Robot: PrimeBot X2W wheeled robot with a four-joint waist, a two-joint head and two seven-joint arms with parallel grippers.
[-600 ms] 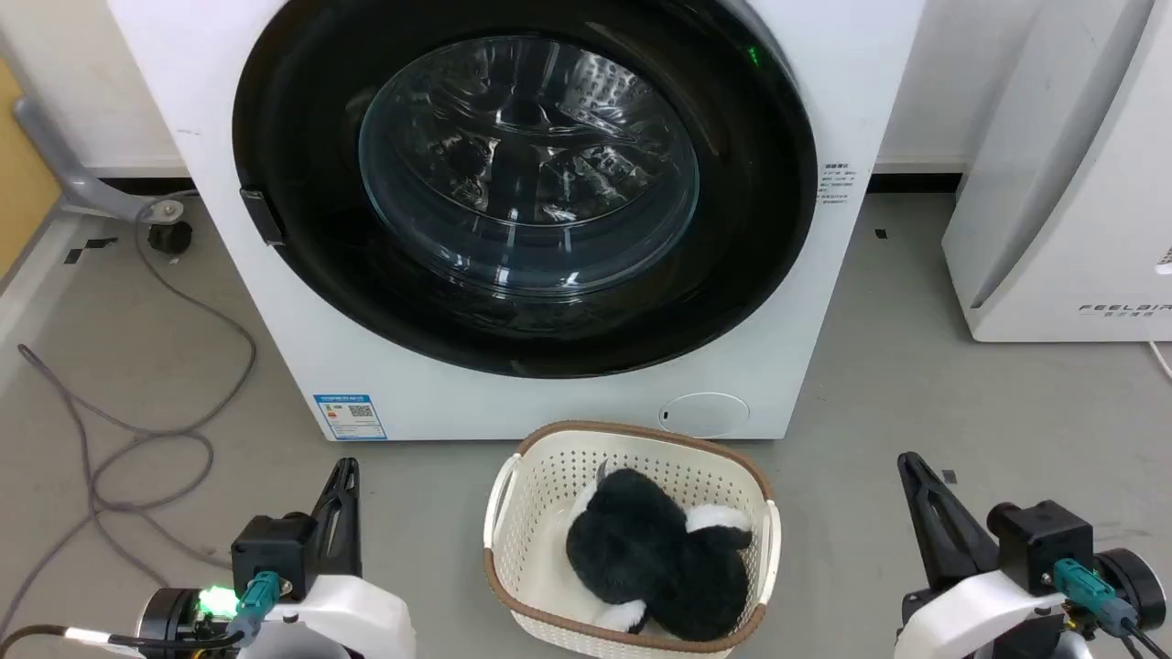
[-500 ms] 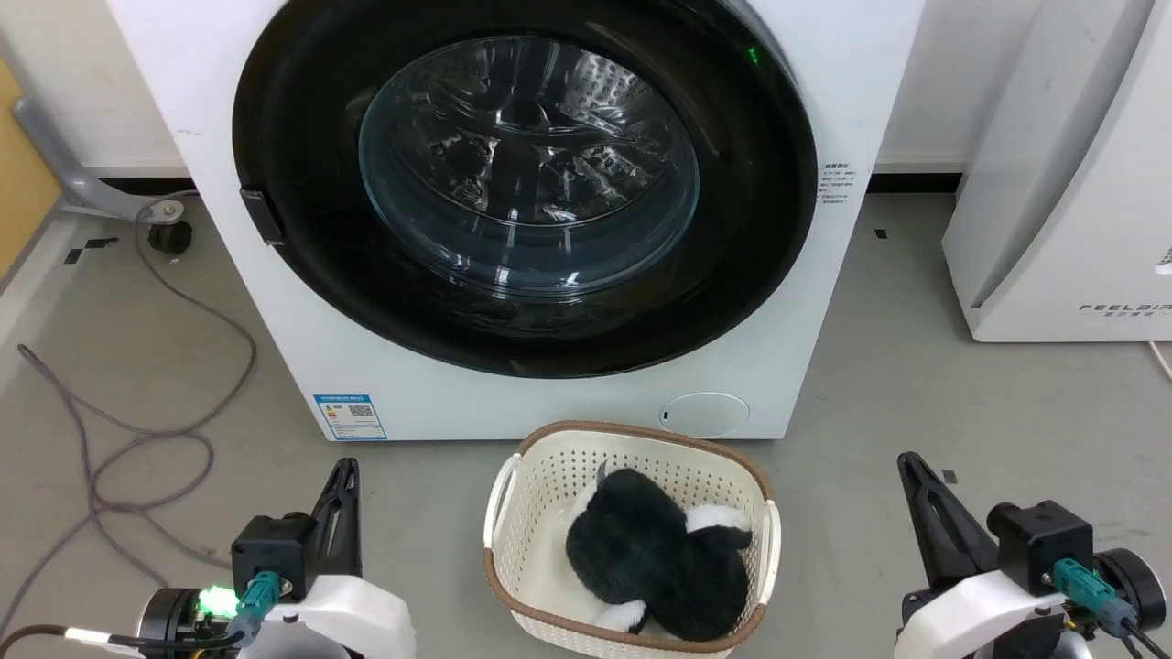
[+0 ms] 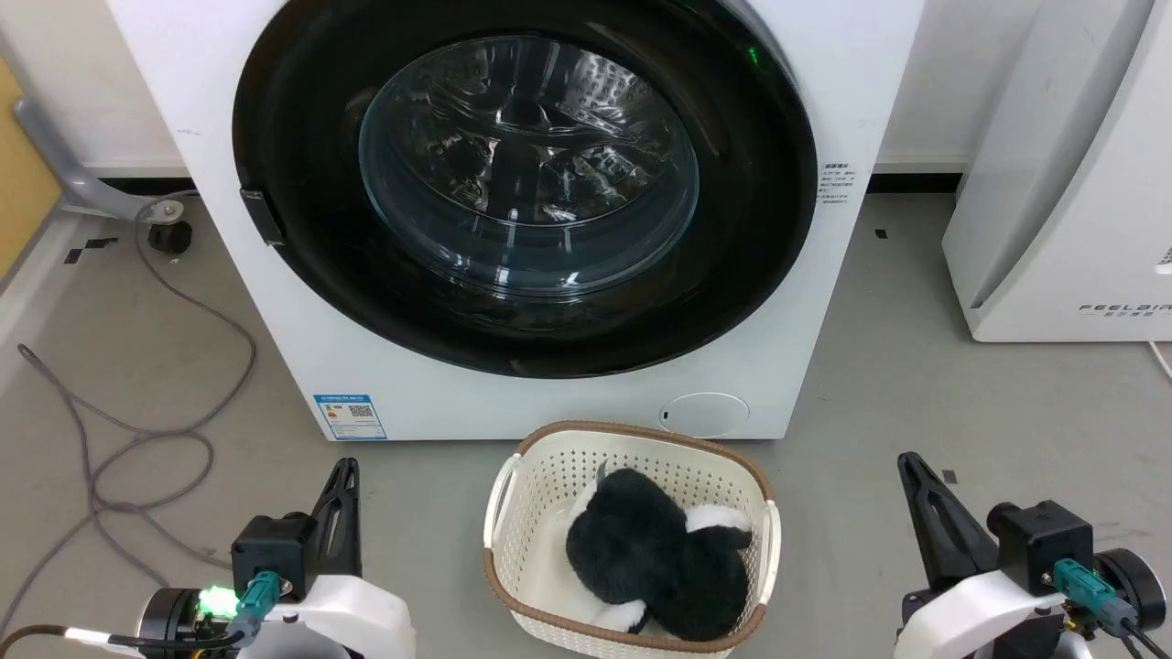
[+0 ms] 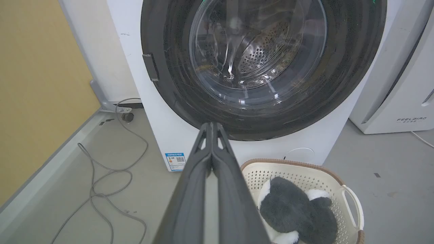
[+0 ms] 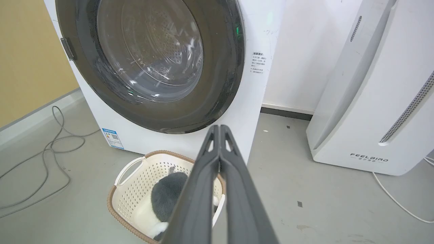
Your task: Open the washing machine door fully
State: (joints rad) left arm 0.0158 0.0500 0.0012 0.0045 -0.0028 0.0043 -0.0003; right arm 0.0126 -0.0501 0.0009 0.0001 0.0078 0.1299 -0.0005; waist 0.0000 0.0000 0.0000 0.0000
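Note:
The white washing machine (image 3: 302,348) stands ahead with its round black door (image 3: 302,275) flat against the front; the clear glass bowl (image 3: 528,165) shows the steel drum behind it. A small dark handle tab (image 3: 262,216) sits on the door's left rim. My left gripper (image 3: 344,476) rests low at the lower left, fingers pressed together and empty, well short of the door (image 4: 169,81). My right gripper (image 3: 908,467) rests at the lower right, also shut and empty, away from the door (image 5: 84,74). The blue label sticker (image 3: 348,416) is at the washer's lower left.
A cream basket (image 3: 513,513) holding a black-and-white plush toy (image 3: 655,554) stands on the floor right in front of the washer. Grey cables (image 3: 137,430) loop on the floor at left. A white FEELBIRD appliance (image 3: 1062,229) stands at right. A yellow wall (image 4: 37,84) is at far left.

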